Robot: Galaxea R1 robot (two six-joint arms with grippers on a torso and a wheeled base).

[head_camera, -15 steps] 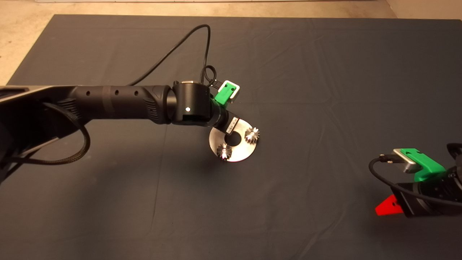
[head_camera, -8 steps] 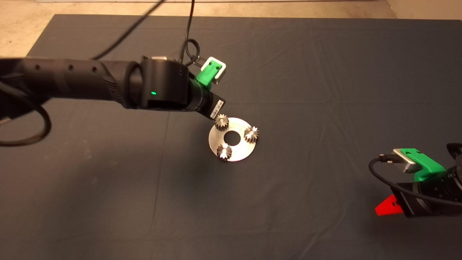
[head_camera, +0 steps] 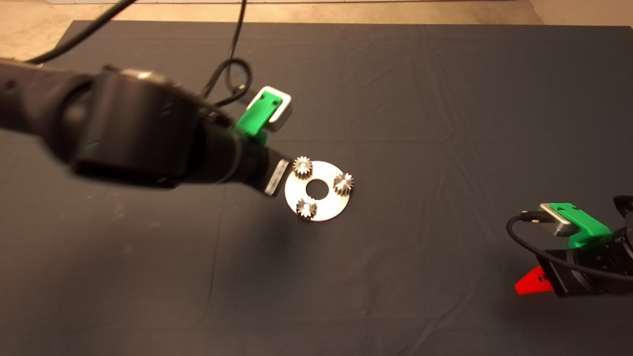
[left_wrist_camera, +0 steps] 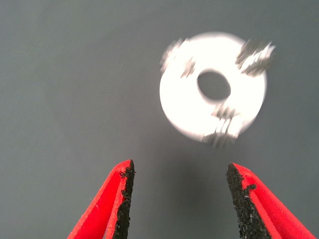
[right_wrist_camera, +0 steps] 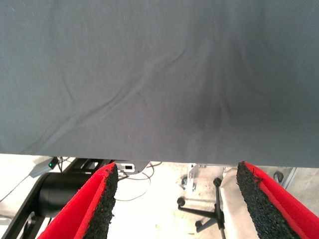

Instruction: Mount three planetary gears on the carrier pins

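- Planetary gears (head_camera: 302, 166), (head_camera: 343, 183), (head_camera: 306, 208): all three seated on the carrier pins of the silver disc (head_camera: 327, 203), spaced around its central hole, mid-mat (head_camera: 445, 123).
- Left gripper (left_wrist_camera: 178, 199): above the mat beside the disc, fingers (left_wrist_camera: 122, 196) spread apart, holding nothing.
- Right gripper (right_wrist_camera: 175, 204): parked at the mat's lower right edge, fingers spread, empty.

Motion blur smears the planetary gears (left_wrist_camera: 254, 54) in the left wrist view.
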